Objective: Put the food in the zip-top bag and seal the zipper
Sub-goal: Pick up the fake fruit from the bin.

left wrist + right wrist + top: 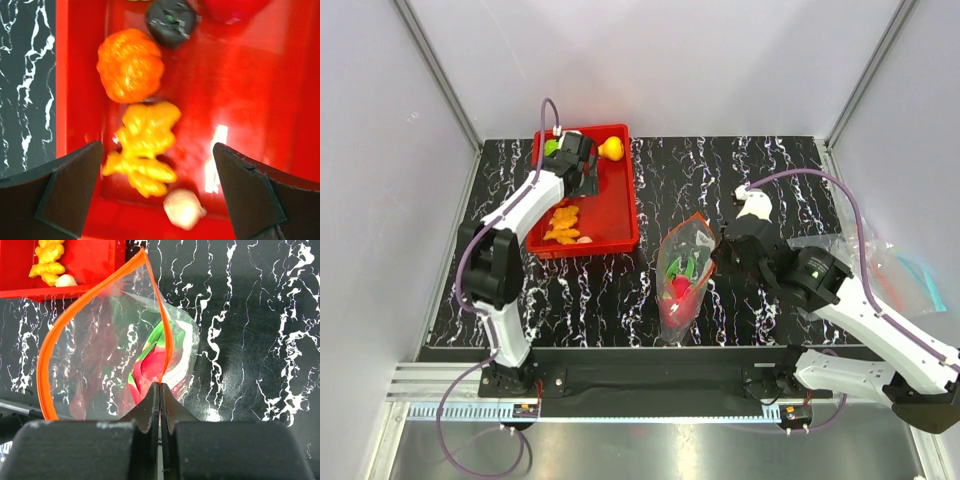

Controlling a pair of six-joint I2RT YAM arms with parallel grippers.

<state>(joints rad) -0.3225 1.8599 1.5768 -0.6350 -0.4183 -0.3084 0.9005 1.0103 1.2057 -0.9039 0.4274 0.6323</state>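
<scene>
The zip-top bag [682, 272] lies at the table's middle with its mouth held open. Its orange-red zipper [50, 347] forms a wide loop. My right gripper [160, 386] is shut on the zipper edge and also shows in the top view [722, 252]. A magenta and green food piece [152, 367] sits inside the bag. My left gripper [157, 185] is open and empty, hovering over the tray [260, 100]. Below it lie a yellow piece [145, 142], an orange pumpkin [130, 65], a dark purple piece [171, 20] and a pale beige piece [184, 207].
The shallow red tray [615, 215] stands at the back left, with a yellow piece [610, 148] and a green piece [552, 147] at its far end. A blue-tinted clear bag [900, 265] lies at the right edge. White walls enclose the table.
</scene>
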